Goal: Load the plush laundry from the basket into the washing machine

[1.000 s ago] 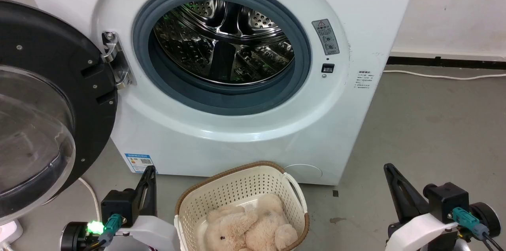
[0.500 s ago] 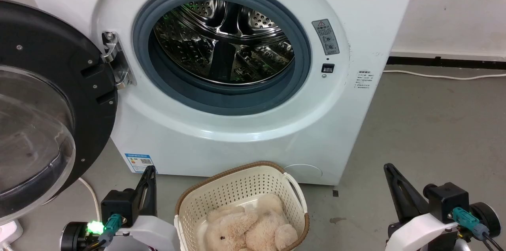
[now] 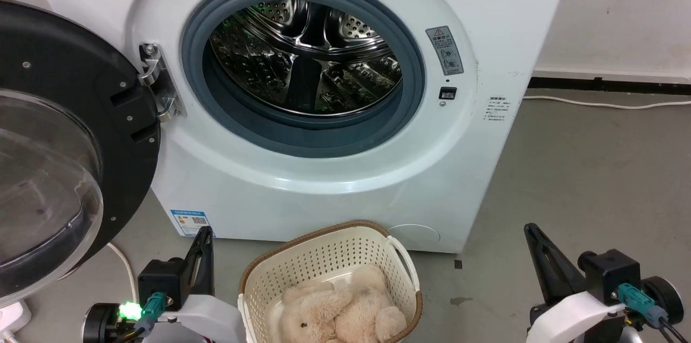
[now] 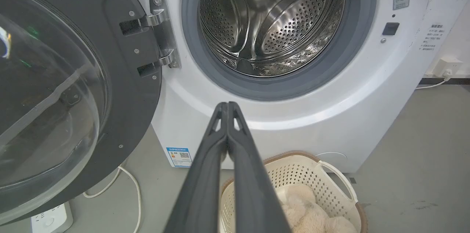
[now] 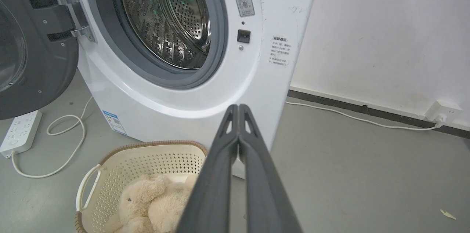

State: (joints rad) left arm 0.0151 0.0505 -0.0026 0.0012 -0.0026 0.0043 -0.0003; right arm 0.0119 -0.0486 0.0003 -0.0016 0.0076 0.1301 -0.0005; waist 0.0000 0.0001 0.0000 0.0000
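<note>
Two closed, empty end effectors.
The teddy bear (image 3: 334, 313) lay nearer the left end effector (image 3: 205, 235) than the right end effector (image 3: 532, 232).

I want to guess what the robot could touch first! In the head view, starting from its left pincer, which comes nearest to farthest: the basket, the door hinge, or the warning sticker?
From the left pincer:
1. Basket: low down, just to its right.
2. Door hinge: higher up, left of the porthole.
3. Warning sticker: right of the porthole, farthest.
</note>
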